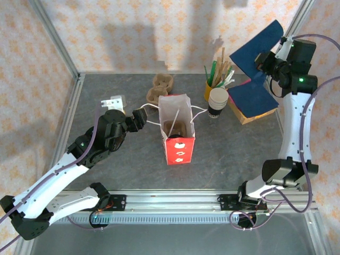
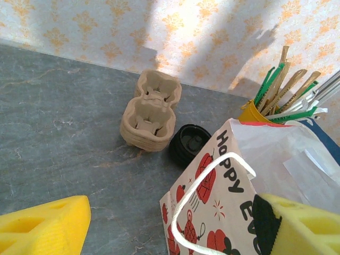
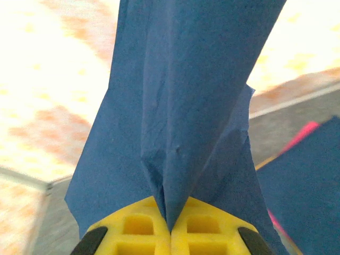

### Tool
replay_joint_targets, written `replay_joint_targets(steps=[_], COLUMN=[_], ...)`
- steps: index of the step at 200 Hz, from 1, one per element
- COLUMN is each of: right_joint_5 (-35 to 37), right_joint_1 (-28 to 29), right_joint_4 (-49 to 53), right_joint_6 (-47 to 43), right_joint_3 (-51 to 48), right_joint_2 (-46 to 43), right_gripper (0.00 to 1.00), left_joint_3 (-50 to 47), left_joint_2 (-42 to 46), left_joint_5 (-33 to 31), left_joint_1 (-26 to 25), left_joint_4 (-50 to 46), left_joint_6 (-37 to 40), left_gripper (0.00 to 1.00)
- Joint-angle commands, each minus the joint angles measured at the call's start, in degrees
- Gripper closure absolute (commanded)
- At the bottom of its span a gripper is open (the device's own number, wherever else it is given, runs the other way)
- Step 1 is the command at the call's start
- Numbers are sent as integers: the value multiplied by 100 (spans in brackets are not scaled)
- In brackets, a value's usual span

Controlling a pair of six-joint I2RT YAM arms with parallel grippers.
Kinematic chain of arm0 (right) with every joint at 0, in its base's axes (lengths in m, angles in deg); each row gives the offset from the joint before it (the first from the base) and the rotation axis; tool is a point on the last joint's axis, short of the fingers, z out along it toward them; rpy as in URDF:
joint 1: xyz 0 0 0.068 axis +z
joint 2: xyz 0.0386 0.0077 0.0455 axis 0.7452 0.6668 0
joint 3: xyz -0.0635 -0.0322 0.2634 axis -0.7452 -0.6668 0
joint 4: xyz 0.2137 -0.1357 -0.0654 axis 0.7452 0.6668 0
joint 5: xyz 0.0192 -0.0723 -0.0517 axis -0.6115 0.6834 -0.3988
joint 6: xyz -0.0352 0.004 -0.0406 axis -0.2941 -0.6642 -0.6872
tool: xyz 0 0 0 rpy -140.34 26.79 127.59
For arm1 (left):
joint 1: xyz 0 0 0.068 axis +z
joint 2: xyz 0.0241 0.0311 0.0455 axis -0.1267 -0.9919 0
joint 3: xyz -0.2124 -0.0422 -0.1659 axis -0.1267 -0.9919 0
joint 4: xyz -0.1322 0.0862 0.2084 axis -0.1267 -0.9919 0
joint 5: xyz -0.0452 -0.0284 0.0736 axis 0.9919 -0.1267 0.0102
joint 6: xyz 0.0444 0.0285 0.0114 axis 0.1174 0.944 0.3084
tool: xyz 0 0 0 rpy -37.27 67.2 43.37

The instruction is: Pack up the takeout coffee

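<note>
On a grey table (image 1: 234, 154), a red paper bag (image 1: 179, 143) stands open at centre. The left gripper (image 1: 142, 118) hangs beside the bag's left string handle with its jaws spread wide and nothing between them. Raised at far right, the right gripper (image 3: 171, 234) is clamped on a blue napkin (image 3: 186, 106). A dark round shape deep inside the bag appears to be the coffee cup (image 1: 173, 127).

Robot lab cell, not a real shop: aluminium frame posts (image 1: 56, 37), floral wallpaper backdrop (image 1: 133, 32), grey stone-look tabletop (image 1: 127, 159), mounting rail (image 1: 170, 199) along near edge.
</note>
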Motion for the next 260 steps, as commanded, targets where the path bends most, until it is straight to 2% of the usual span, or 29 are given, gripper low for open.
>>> replay_joint_targets(steps=[1, 21, 69, 104, 179, 229, 260], right_joint_5=[-1691, -2415, -2670, -2535, -1913, -1019, -563], right_joint_1=[-21, 158, 1040, 1991, 3305, 4186, 4587], right_joint_4=[-394, -615, -1193, -1671, -1761, -1900, -1631], right_joint_6=[461, 828, 1330, 1626, 1700, 1637, 1511], right_joint_3=[-82, -117, -340, -765, -1199, -1811, -2055], right_joint_2=[-122, -154, -570, -851, -992, -1080, -1035], right_gripper=[100, 100, 100, 100, 100, 100, 100], left_joint_3=[150, 167, 143, 112, 151, 118, 29], left_joint_2=[-17, -75, -149, -213, -352, -280, -107], left_joint_5=[-93, -48, 117, 188, 329, 230, 133], left_joint_1=[66, 74, 75, 75, 75, 75, 75], left_joint_4=[179, 167, 323, 425, 524, 454, 487], left_joint_6=[-23, -61, -116, -124, -174, -199, -196], left_gripper=[18, 18, 18, 18, 19, 19, 19])
